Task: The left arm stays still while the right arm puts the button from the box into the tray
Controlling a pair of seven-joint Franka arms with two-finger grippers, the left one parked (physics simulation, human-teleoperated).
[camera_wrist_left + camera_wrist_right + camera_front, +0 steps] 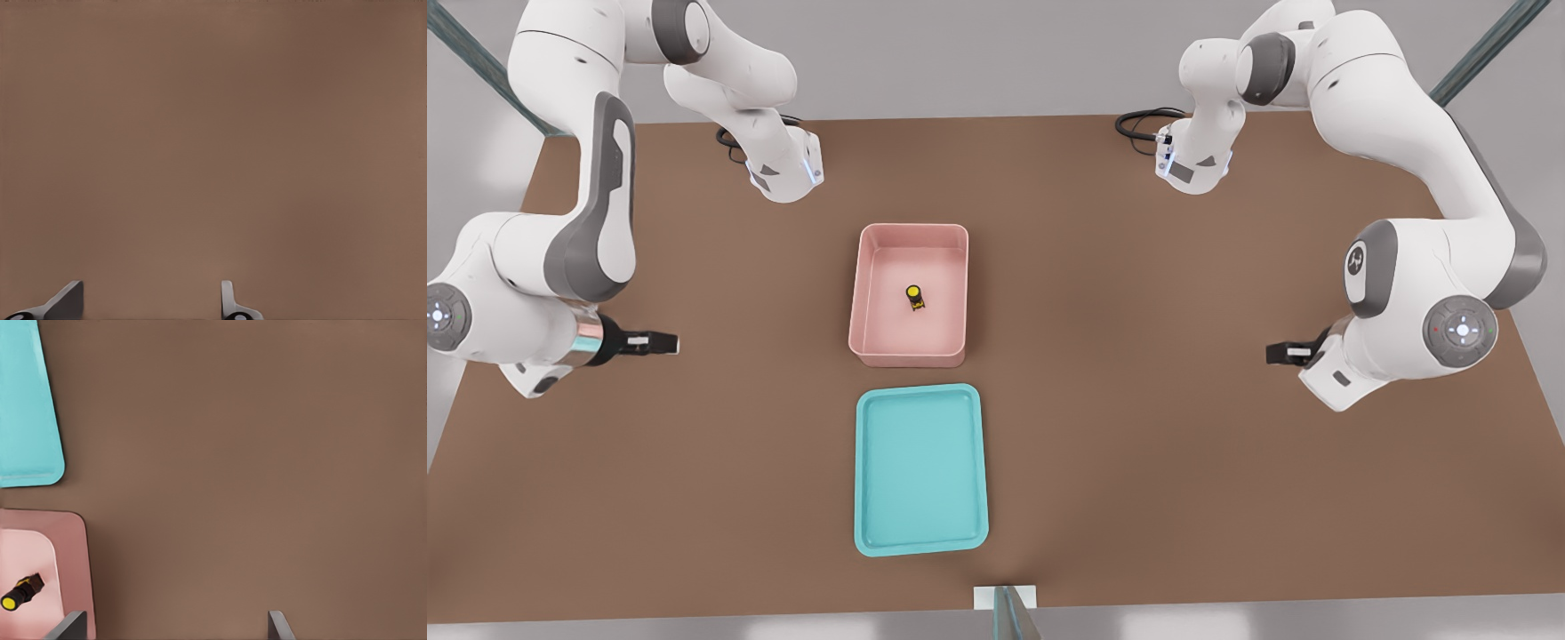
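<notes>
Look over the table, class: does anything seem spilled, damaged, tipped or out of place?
Nothing stands out. The button sits inside the pink box, the teal tray holds nothing, and the open gripper hangs over the brown table at the front view's left, away from both.

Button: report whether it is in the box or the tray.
In the box: the button rests on its pink floor; the tray holds nothing, and the gripper waits apart, open.
</notes>
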